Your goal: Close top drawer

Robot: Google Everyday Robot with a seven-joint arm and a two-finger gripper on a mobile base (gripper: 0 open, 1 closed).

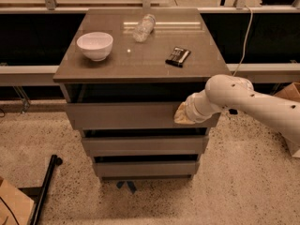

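The top drawer (122, 115) is the uppermost of three grey-brown drawers with plain flat fronts. It stands pulled out a little, with a dark gap under the cabinet top. My gripper (180, 116) is at the end of the white arm that reaches in from the right. It rests against the right part of the top drawer's front.
On the cabinet top (140, 60) stand a white bowl (95, 45), a lying clear bottle (143, 27) and a dark packet (178, 56). The two lower drawers (143, 145) sit below. A black pole (46, 189) lies on the floor at the left, a cardboard box (288, 93) at the right.
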